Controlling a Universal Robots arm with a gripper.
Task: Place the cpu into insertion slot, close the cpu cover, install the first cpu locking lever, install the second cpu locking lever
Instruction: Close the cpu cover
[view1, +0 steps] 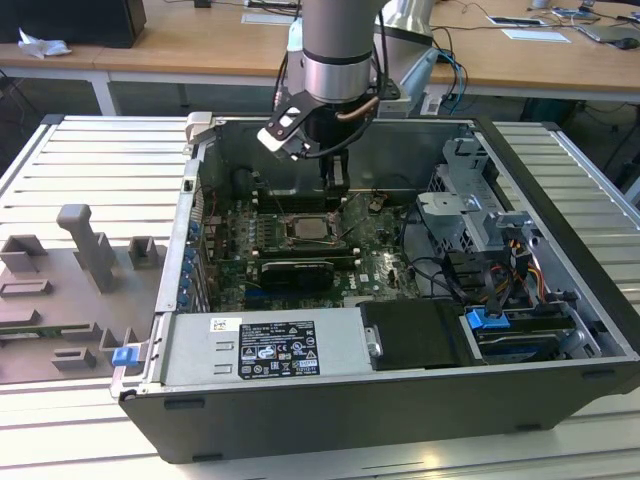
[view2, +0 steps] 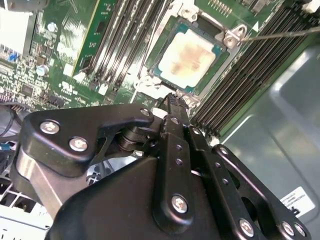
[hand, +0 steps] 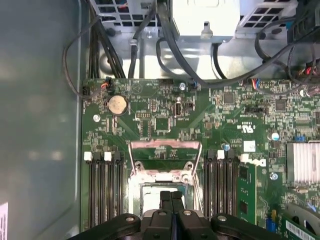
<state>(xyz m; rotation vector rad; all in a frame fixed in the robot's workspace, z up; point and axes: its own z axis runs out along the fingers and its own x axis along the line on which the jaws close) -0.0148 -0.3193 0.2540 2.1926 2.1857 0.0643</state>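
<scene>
cpu: flat square chip, pale silver-beige top with a brownish smudge, sitting in the insertion slot
insertion slot: silver rim, sits between the black memory rows on the green motherboard
cpu cover: thin silver frame, swung open off the slot
my jaws: pressed together, tips just beside the slot's edge

Exterior view looks down at a slant from outside the case, well back from the slot. Both wrist views sit close above the slot, sharing it.
</scene>
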